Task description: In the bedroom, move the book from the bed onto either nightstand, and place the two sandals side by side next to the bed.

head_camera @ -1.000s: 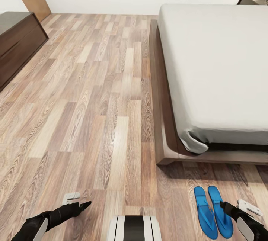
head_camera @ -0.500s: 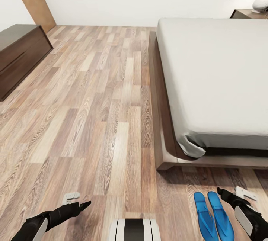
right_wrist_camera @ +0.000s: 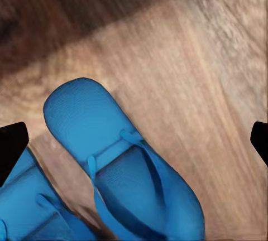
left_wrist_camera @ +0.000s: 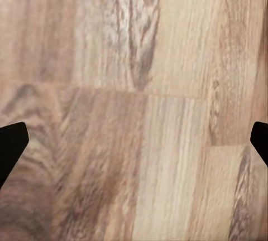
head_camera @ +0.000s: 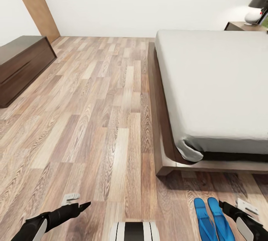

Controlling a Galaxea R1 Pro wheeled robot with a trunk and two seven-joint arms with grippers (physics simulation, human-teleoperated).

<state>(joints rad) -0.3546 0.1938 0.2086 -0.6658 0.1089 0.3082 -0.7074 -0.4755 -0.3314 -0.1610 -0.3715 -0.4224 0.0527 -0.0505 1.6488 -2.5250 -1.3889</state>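
Two bright blue sandals (head_camera: 204, 221) lie side by side on the wood floor just off the foot corner of the bed (head_camera: 216, 84). My right gripper (head_camera: 224, 206) hovers open over the heel of the right-hand sandal (right_wrist_camera: 120, 168), its black fingertips (right_wrist_camera: 11, 146) spread wide and holding nothing. My left gripper (head_camera: 81, 207) hangs open above bare planks (left_wrist_camera: 134, 112). The off-white mattress top in sight is bare. The nightstand (head_camera: 240, 26) with its black-shaded lamp (head_camera: 258, 6) stands at the bed's far side. The book is out of view.
A long low dark-wood bench (head_camera: 22, 66) runs along the left wall beside a tan door (head_camera: 35, 5). Open plank floor (head_camera: 104, 103) stretches between bench and bed. The bed's dark platform frame (head_camera: 158, 122) juts out past the mattress. My base (head_camera: 134, 231) shows at the bottom.
The whole picture has shifted down as the camera tilted up, bringing more of the nightstand and lamp into sight. The right gripper stays over the right-hand sandal's heel; the left arm has not moved.
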